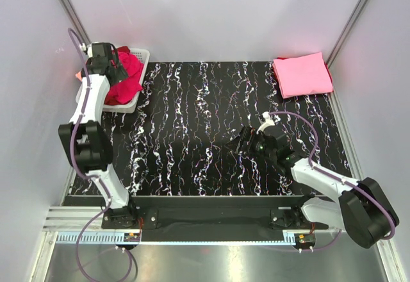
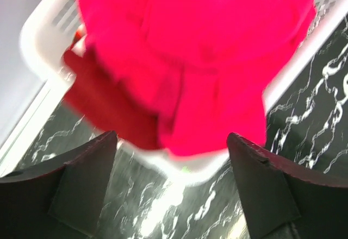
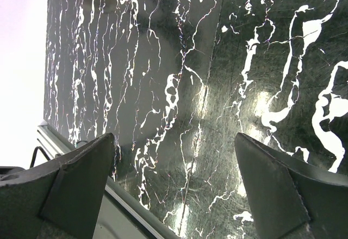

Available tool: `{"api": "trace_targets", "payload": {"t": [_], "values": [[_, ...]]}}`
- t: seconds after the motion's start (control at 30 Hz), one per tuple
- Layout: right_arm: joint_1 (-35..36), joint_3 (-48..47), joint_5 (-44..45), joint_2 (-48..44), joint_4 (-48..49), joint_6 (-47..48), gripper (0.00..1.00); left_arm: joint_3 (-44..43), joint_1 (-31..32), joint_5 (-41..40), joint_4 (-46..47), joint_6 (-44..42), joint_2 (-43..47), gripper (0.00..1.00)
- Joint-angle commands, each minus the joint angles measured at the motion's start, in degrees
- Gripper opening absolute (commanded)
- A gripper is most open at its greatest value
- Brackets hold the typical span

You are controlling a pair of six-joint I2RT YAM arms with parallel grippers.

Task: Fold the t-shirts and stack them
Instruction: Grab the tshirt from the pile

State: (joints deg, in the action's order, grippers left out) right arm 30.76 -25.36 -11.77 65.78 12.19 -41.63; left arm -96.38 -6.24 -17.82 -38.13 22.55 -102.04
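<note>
T-shirts sit at two far spots. Nearest, the right gripper [image 1: 246,142] hangs with jaws spread over the bare marble mat [image 1: 192,128], holding nothing. Farther left, the left gripper [image 2: 171,163] hovers, jaws spread, above the red shirt [image 2: 201,49] heaped in the white basket [image 1: 138,99]. At the far right corner lies a folded pink shirt [image 1: 302,74].

Basket shirt [image 1: 128,77]: bright crimson-red, plain.
Lower basket shirt [image 2: 106,106]: darker red beneath the crimson, plain.
Folded shirt [image 1: 302,74], far right corner of table: light pink, plain.
Basket [image 1: 142,56]: white.
Table [image 1: 192,128]: black with white marble veining.
Gripper fingers [image 3: 76,187]: matte black.
Cables [image 1: 307,123]: pale purple.
</note>
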Motion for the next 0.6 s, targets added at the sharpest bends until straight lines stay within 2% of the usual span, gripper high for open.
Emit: {"api": "trace_targets", "payload": {"t": [0.0,0.27,0.47,0.57], "values": [[0.5,-0.4,-0.8,0.2,2.8,0.3,1.0,-8.4,-1.6,2.2,0.0,0.0,-4.9,0.86],[0.5,-0.5,-1.1,0.8,3.1,0.3,1.0,-18.8,-3.0,1.8,-2.2,0.7,-14.9,0.81],[0.6,-0.4,-1.0,0.8,3.2,0.1,0.99,-21.6,-3.3,3.9,-0.3,0.6,-18.2,0.72],[0.5,-0.5,-0.8,1.0,3.2,0.1,1.0,-25.3,-3.3,3.9,-2.1,0.9,-21.2,0.62]]}}
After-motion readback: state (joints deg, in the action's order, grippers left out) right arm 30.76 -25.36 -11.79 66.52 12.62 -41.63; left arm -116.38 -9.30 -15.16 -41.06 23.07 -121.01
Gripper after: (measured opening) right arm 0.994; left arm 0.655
